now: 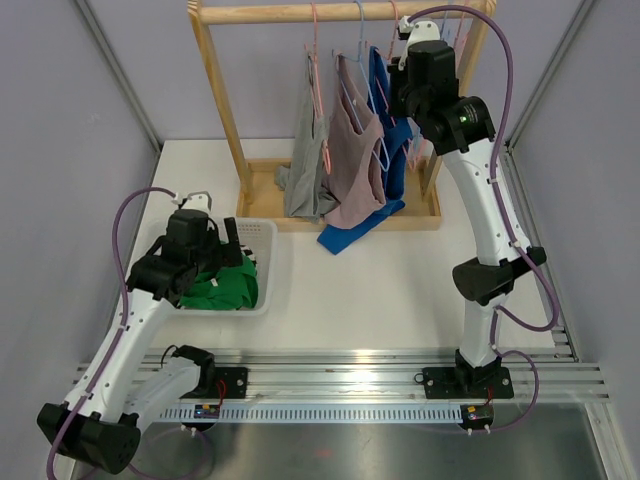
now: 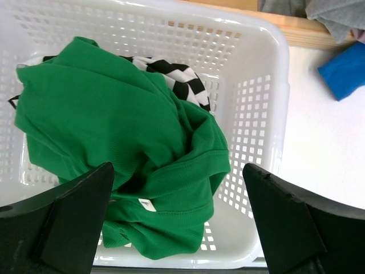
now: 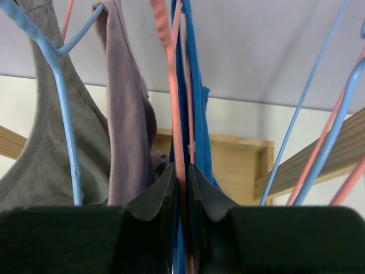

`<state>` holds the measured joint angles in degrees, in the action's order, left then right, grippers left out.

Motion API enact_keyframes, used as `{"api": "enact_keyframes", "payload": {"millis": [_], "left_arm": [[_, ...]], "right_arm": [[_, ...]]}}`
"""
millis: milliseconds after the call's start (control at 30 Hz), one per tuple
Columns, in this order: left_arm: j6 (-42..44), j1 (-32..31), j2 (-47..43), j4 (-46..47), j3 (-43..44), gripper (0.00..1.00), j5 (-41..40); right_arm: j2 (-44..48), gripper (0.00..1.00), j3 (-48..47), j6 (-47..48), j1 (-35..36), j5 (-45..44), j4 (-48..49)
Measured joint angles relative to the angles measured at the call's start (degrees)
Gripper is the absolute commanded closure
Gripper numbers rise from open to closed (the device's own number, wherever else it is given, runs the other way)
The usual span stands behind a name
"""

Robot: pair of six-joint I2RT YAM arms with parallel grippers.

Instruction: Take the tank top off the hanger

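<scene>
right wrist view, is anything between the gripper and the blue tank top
Nothing visible does. The right gripper is shut on the blue tank top, with the pink hanger wire between its jaws. The mauve tank top hangs close by on the left of that view, beside the gripper, not in between.

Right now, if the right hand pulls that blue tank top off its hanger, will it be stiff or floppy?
Probably floppy: the blue tank top hangs in loose folds, its hem spilling over the rack base. It looks thin, so likely light. Its strap may snag on the pink hanger that the right hand is pinching.
</scene>
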<state>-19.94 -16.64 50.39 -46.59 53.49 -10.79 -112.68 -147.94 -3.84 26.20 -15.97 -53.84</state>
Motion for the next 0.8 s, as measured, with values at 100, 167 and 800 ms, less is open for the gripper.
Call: {"api": "enact_keyframes", "payload": {"millis": [100,167,800], "left_arm": [[0.2,-0.9,0.5,0.0,0.0,0.01,0.7],[0.3,-1.7,1.0,0.0,0.0,0.01,1.1],[0.5,-4.1,0.2,0.0,-0.3,0.01,1.8]], "right_arm": [[-0.4,0.83,-1.0,0.9,0.0,-0.9,0.1],[-0.4,0.93,-1.0,1.4,0.0,-1.0,0.2],[3.0,1.00,-1.0,2.1,0.1,-0.1,0.8]]}}
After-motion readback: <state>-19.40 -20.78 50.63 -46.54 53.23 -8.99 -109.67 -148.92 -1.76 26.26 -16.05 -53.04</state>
